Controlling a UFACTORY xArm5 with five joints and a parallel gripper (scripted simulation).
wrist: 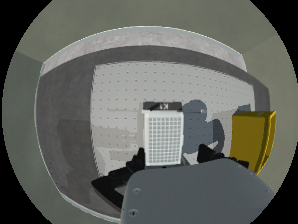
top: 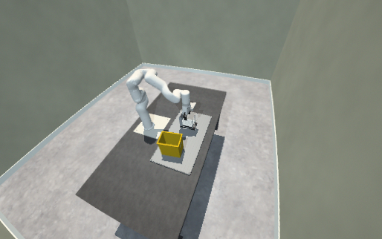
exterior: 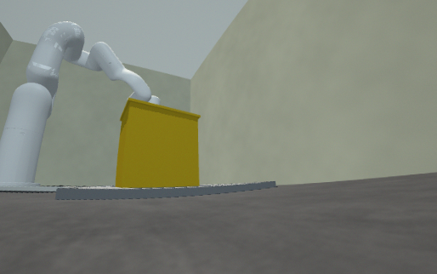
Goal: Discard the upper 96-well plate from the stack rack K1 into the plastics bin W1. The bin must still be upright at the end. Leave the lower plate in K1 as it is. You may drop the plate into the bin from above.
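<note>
The stack rack K1 stands on the far part of the grey mat. In the wrist view its upper 96-well plate shows as a white gridded rectangle, with the dark rack top just behind it. The lower plate is hidden. The yellow plastics bin W1 stands upright on the mat, nearer the camera than the rack. My gripper is open and empty. It hangs just above the rack, its dark fingers on either side of the plate's near end. In the exterior view the bin hides the gripper.
The arm's base stands on a pale plate left of the mat. The dark table reaches far toward the camera. Its right edge runs close beside the mat.
</note>
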